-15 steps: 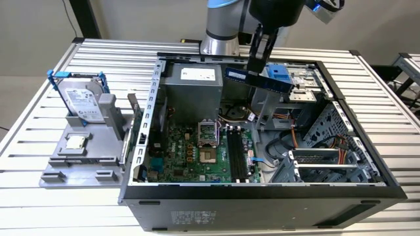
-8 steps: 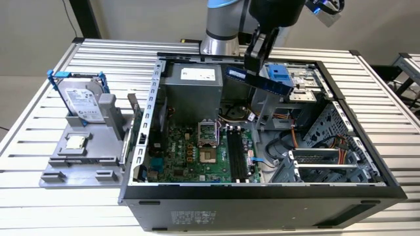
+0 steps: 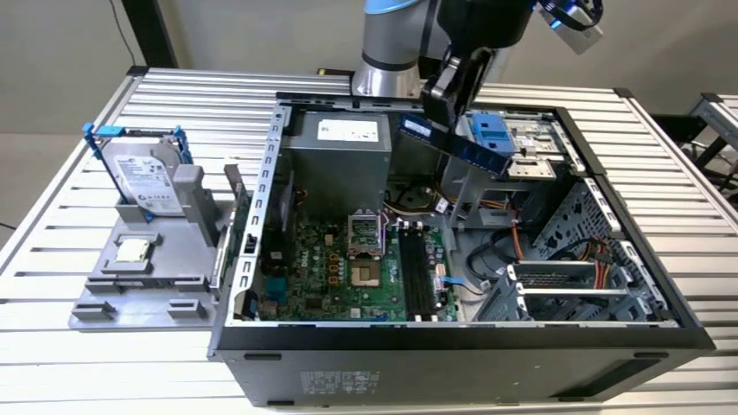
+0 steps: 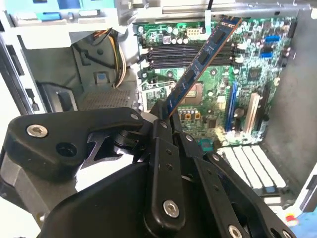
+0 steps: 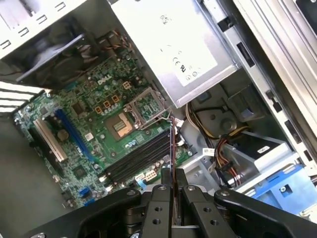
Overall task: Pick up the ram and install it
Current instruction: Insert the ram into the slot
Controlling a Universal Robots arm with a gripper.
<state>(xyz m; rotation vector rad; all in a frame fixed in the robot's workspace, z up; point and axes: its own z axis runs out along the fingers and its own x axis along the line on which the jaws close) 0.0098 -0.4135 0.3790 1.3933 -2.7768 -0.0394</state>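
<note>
Hanging above the open computer case (image 3: 461,333), the gripper (image 3: 444,117) has its black fingers pressed together on the ram (image 3: 467,149) near its middle. The stick juts out at a slant toward the exterior view's right. In the second wrist view the gripper (image 4: 163,116) pinches the ram (image 4: 200,62) near its middle, and the dark chips run up the stick over the motherboard (image 4: 247,74). In the first wrist view the ram (image 5: 171,144) is seen edge-on between the fingertips of the gripper (image 5: 171,173). It is held in the air, clear of the long black memory slots (image 3: 417,268) on the motherboard (image 3: 334,268). A white printed label (image 3: 346,130) sits on the grey power supply (image 3: 340,164). Another printed label covers the hard drive (image 3: 144,177), which stands in its blue frame on the grey fixture (image 3: 127,298) beside the case, at the exterior view's left.
</note>
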